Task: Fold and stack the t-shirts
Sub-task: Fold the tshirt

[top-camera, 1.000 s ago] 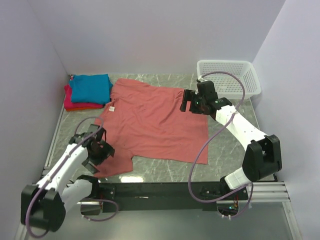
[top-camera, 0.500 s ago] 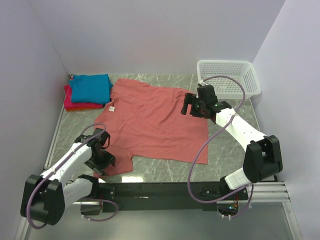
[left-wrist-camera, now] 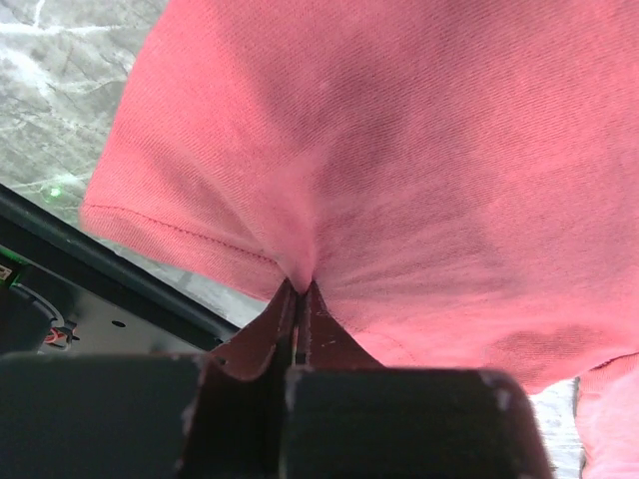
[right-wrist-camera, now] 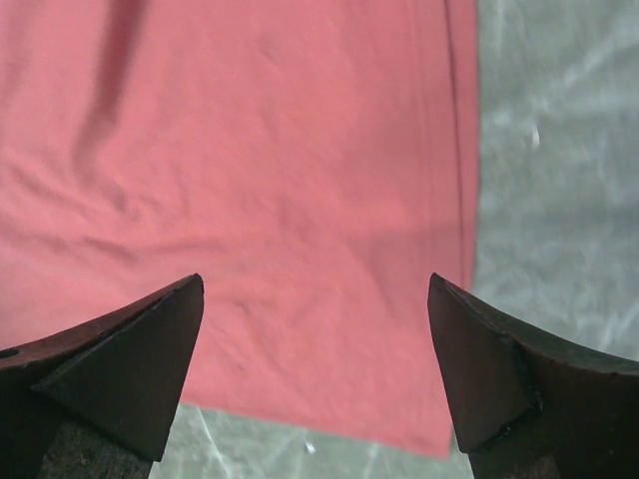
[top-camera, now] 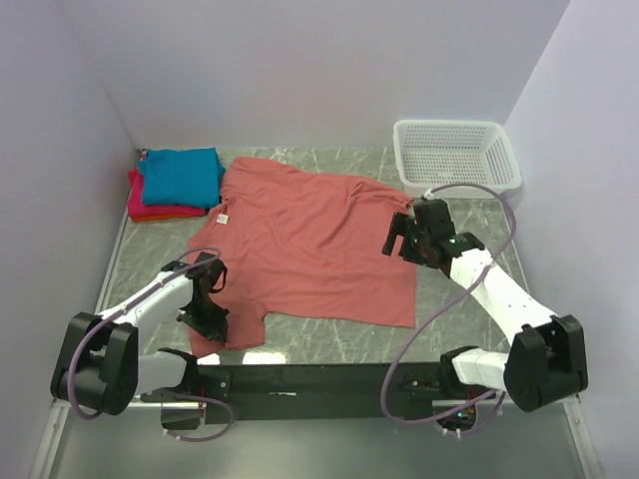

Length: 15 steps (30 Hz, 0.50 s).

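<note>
A salmon-red t-shirt (top-camera: 310,244) lies spread flat on the marble table (top-camera: 454,294). My left gripper (top-camera: 205,311) is at its near-left sleeve. In the left wrist view that gripper (left-wrist-camera: 300,289) is shut on a pinched ridge of the sleeve cloth (left-wrist-camera: 399,150) close to the hem. My right gripper (top-camera: 401,238) hovers open over the shirt's right edge. In the right wrist view its fingers (right-wrist-camera: 316,284) stand wide apart above the cloth (right-wrist-camera: 280,150), with nothing between them. A folded teal-blue t-shirt (top-camera: 180,175) rests on a magenta-pink one (top-camera: 150,210) in the far left corner.
A white mesh basket (top-camera: 457,155) stands at the far right corner. The black base rail (top-camera: 319,379) runs along the near edge, just in front of the pinched sleeve. Walls close in the table on the left, back and right.
My left gripper has dropped onto the near-left sleeve and closed on it. The right arm has swung right and nearer, from the shirt's far right part to its right edge, still open.
</note>
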Available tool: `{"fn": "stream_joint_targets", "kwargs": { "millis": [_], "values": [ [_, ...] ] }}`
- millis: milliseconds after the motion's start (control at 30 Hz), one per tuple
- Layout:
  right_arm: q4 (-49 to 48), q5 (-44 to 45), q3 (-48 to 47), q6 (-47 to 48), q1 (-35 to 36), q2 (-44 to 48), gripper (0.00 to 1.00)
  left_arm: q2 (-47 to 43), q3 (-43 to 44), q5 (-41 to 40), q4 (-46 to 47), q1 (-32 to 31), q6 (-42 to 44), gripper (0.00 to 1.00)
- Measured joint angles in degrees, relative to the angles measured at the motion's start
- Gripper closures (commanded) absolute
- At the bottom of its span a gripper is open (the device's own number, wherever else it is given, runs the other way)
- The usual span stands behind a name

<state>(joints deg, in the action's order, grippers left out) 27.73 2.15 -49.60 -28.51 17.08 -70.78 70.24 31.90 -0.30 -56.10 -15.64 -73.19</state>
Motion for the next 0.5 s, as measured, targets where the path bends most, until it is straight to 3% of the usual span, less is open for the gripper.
{"fn": "stream_joint_targets", "kwargs": {
  "millis": [233,500],
  "values": [
    [7.82,-2.86,8.59,-2.32,1.44,6.56,0.03,-1.27,0.50,-2.21,-0.44,-0.46,0.09,0.99],
    [15.50,-6.34,19.06,-9.90,6.82,15.02,0.10,-10.93,2.21,-6.12,0.83,-0.48,2.08,0.99]
  ]
}}
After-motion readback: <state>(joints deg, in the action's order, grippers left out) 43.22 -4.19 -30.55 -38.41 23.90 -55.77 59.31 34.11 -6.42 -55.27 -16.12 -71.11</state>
